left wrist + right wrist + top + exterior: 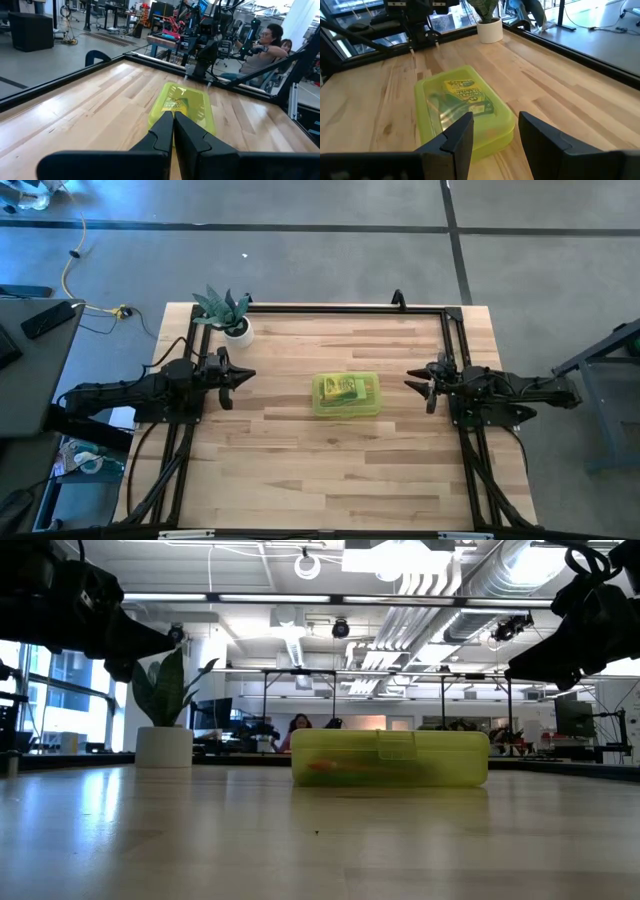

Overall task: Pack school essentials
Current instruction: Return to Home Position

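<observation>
Sitting closed at centre of surface [300, 470]: yellow-green case [346, 395], crayon box [466, 93] seen through it. Judged light, rigid, slippery; best gripped across narrow sides. Left gripper [248, 376] pinched closed, off left; right gripper [413, 383] parted, empty, off right.

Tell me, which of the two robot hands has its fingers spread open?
The right hand: a clear gap shows between its two fingers. The left hand has its fingers pressed together. Neither touches the closed yellow-green case.
</observation>
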You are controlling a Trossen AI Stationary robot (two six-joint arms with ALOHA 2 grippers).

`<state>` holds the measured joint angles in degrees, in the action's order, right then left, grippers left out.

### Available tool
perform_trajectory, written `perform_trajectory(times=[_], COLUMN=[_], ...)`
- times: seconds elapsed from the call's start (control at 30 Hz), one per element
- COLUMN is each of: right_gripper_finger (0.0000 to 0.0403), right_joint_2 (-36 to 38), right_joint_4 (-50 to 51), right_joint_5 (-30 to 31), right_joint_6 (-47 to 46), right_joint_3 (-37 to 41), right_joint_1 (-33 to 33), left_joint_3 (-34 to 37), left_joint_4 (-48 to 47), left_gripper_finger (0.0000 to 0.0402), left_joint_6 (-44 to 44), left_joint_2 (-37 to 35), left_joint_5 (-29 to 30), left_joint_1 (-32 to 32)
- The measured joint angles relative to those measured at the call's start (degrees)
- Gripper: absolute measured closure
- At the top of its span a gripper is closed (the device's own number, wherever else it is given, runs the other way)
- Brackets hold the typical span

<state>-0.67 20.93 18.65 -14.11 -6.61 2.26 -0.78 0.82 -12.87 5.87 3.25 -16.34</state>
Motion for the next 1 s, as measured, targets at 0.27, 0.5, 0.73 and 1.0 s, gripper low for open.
perform_trajectory(times=[0.27, 0.5, 0.73, 1.0], right_gripper_finger=[0.0254, 0.0254, 0.0253, 0.0253], right_joint_2=[0.0, 0.0, 0.0, 0.0], right_joint_4=[0.0, 0.0, 0.0, 0.0], right_joint_5=[0.0, 0.0, 0.0, 0.0], right_joint_6=[-1.0, -0.9, -0.9, -0.9], right_joint_3=[0.0, 0.0, 0.0, 0.0], right_joint_1=[0.0, 0.0, 0.0, 0.0], left_joint_3=[0.0, 0.0, 0.0, 0.0], left_joint_4=[0.0, 0.0, 0.0, 0.0], left_gripper_finger=[0.0397, 0.0397, 0.0397, 0.0397], left_joint_6=[0.0, 0.0, 0.0, 0.0], left_joint_2=[0.0, 0.0, 0.0, 0.0], left_joint_5=[0.0, 0.0, 0.0, 0.0], left_joint_1=[0.0, 0.0, 0.0, 0.0])
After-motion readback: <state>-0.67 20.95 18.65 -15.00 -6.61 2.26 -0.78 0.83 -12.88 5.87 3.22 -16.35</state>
